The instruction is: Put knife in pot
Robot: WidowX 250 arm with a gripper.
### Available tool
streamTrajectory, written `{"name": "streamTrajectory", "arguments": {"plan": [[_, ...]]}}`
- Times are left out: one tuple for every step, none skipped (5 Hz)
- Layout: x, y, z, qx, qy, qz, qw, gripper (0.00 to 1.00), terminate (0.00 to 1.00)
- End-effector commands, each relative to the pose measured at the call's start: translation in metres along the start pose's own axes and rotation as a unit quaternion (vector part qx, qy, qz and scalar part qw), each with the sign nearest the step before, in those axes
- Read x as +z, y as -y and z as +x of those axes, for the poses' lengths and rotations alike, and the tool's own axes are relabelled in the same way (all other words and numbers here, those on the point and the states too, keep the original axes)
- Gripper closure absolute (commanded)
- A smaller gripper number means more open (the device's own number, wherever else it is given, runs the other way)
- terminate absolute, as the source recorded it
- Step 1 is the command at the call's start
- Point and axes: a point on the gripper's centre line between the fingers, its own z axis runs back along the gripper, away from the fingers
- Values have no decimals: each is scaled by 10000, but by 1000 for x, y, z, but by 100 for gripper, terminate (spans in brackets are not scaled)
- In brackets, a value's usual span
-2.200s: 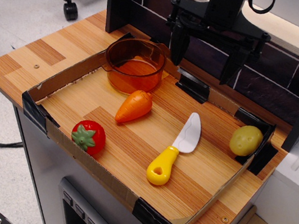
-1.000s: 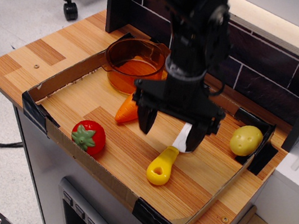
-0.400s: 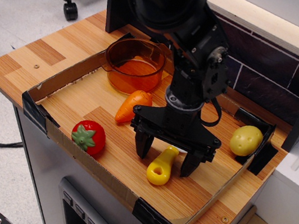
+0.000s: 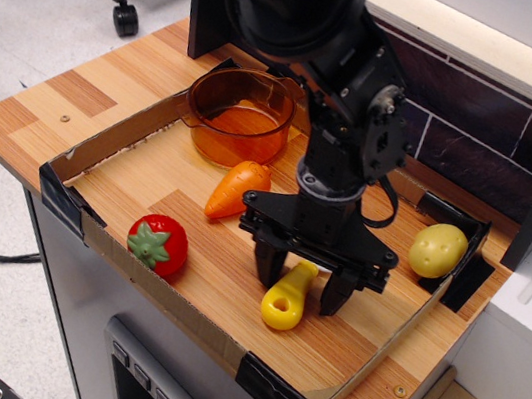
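Wood-grain laminate counter w/ a shallow cardboard-walled tray (image 4: 113, 140), corners bound in black tape; dark brick-pattern backsplash behind.

Toy plastic knife w/ chunky yellow handle (image 4: 288, 298): handle smooth, glossy, rounded at the butt w/ a hole through it; lies flat on the tray floor near the front-right, butt toward the front wall. Blade hidden under the arm, so its shape can't be told here.

Black two-finger robot gripper (image 4: 301, 284): matte black, blocky, pointing straight down over the knife. Fingers spread, one on each side of the handle, just beside it; whether the pads touch the plastic can't be told. Tips low, at or near the tray floor.

Round translucent amber-orange plastic pot (image 4: 238, 116): straight sides, open top, standing upright in the tray's back-left corner, well apart from the knife.

Others:
- Orange toy carrot (image 4: 237, 189), tapered, lying just in front of the pot, between pot and knife.
- Red toy strawberry w/ green leaf cap (image 4: 159, 244), front-left, near the front wall.
- Yellow-green toy potato (image 4: 437, 250), lumpy, against the right wall.
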Motion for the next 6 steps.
{"name": "streamTrajectory", "arguments": {"plan": [[3, -5, -1, -129, 14, -119, 9998, 100, 0], [25, -8, -1, -89, 161, -277, 9994, 100, 0], [49, -11, 2, 406, 205, -442, 9980, 100, 0], [67, -19, 4, 617, 448, -615, 9952, 100, 0], [85, -33, 12, 1769, 1042, -772, 9757, 100, 0], [98, -48, 27, 2529, 513, -697, 9636, 100, 0]]}}
